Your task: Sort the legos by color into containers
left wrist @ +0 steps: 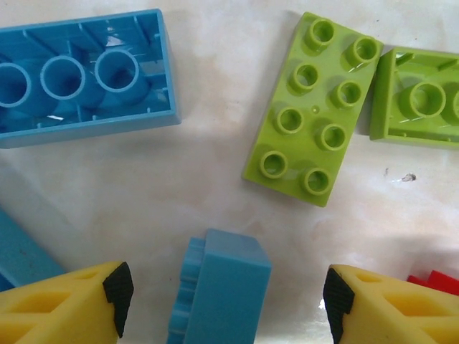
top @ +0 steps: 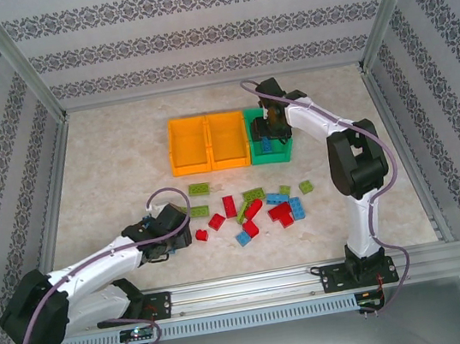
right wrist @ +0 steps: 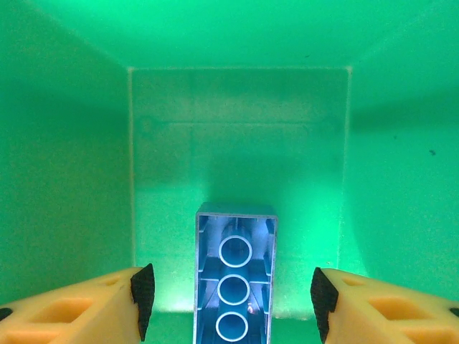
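My L gripper (left wrist: 226, 290) sat low at the near-left of the pile. Its fingers were apart, w/ a side-lying blue brick (left wrist: 221, 283) betw. them and gaps on both sides. I judged the grab to be the step in hand: centre up, sink a touch so the pads met the flat sides, close slow so it didn't tip, and stay off the red piece (left wrist: 436, 281) at 3 o'clock. At 11 o'clock lay an upturned blue brick (left wrist: 82, 79). At 1 o'clock lay a lime 2x4 plate (left wrist: 313, 107), studs up, w/ an upturned lime brick (left wrist: 423, 100) just beside it.

From above, the other legos (top: 257, 207) spread toward 3 o'clock of that gripper, colours mixed. Beyond them at 12 o'clock stood the orange bins (top: 192, 170), w/ the green bin (top: 271, 157) at the right end. My R gripper (right wrist: 229, 290) hung inside the green bin, fingers apart. A long blue brick (right wrist: 237, 287) lay hollow-side up betw. them, touching neither. A straight lift out looked best, clear of the walls.

The tabletop (top: 109, 173) was pale, marbled and glossy, so I reckoned nudged bricks would slide. Patterned wall panels (top: 208, 28) and aluminium posts (top: 19, 65) closed it in.
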`<state>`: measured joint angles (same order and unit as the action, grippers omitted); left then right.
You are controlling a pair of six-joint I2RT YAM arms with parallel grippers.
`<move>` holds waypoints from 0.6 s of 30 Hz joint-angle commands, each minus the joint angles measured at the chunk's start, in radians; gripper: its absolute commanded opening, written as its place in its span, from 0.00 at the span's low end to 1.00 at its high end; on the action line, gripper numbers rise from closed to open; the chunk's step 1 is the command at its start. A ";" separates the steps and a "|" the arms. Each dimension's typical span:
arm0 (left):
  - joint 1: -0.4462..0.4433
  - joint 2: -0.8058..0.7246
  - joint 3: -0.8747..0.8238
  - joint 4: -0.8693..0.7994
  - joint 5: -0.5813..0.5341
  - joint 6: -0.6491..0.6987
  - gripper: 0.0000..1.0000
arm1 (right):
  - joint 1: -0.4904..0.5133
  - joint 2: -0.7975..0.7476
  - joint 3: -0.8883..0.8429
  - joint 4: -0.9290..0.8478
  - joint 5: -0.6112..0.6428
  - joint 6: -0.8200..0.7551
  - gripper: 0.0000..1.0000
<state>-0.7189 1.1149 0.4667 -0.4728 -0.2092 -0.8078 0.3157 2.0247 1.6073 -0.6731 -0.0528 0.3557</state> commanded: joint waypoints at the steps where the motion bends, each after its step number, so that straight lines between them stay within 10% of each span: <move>1: -0.013 0.022 -0.014 0.046 0.013 -0.015 0.69 | -0.010 0.010 0.044 0.009 -0.016 -0.024 0.72; 18: -0.013 0.054 -0.018 0.076 0.018 -0.011 0.48 | 0.008 0.066 0.063 -0.018 0.061 -0.022 0.57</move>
<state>-0.7193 1.1683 0.4629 -0.4168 -0.1871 -0.8135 0.3164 2.0720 1.6348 -0.6937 -0.0116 0.3145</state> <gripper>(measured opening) 0.486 0.768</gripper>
